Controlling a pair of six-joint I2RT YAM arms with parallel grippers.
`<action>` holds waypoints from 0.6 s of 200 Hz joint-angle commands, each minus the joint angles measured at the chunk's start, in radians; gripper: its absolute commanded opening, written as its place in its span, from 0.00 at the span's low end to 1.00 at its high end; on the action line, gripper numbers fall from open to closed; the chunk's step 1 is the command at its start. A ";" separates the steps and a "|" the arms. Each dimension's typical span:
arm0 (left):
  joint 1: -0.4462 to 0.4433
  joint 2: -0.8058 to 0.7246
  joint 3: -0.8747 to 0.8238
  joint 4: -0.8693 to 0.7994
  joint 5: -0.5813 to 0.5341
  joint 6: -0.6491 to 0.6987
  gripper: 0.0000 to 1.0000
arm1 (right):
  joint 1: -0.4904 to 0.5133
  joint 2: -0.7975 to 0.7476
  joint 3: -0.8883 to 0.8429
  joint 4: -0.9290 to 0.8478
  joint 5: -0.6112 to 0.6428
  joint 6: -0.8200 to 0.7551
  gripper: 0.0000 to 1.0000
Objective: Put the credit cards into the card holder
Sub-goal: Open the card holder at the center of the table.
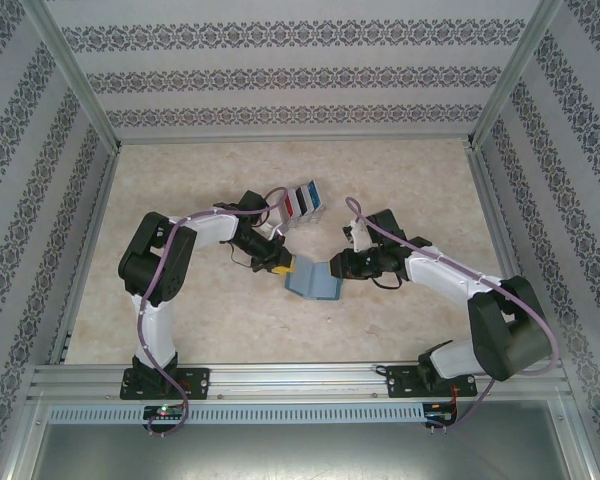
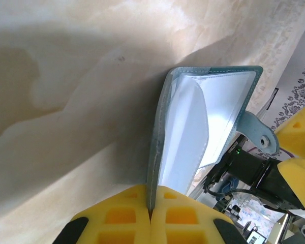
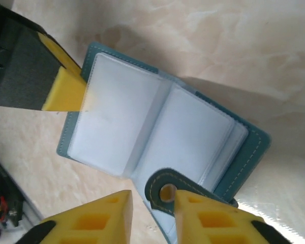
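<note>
While the card holder, midway between the side edges of the tabletop, is clamped by the closed left fingers, its strap is merely straddled by the parted right fingers; springing shut is risked.

The bottom edge is cutting off the left pincer, the right pincer is hiding a lower corner of the card holder, and the credit cards are out of this view.

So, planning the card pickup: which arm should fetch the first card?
Probably right: the right gripper stands open at the strap, gripping nothing, while the left gripper is shut on the card holder, propping it open.
</note>
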 commanded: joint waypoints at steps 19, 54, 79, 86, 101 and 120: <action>0.009 -0.042 0.033 -0.044 -0.026 -0.013 0.00 | -0.008 -0.137 0.032 -0.064 0.090 -0.038 0.48; 0.022 -0.087 0.013 0.085 -0.044 -0.124 0.00 | 0.096 -0.047 0.164 -0.052 0.023 -0.103 0.54; 0.027 -0.121 -0.020 0.224 -0.025 -0.222 0.00 | 0.153 0.048 0.197 0.033 -0.031 -0.055 0.57; 0.028 -0.120 -0.019 0.224 -0.017 -0.223 0.00 | 0.164 0.076 0.204 0.039 -0.043 -0.053 0.59; 0.028 -0.111 -0.038 0.258 0.015 -0.244 0.00 | 0.161 0.146 0.215 0.051 -0.093 -0.049 0.61; 0.028 -0.101 -0.057 0.295 0.051 -0.270 0.00 | 0.136 0.226 0.217 0.100 -0.154 -0.011 0.63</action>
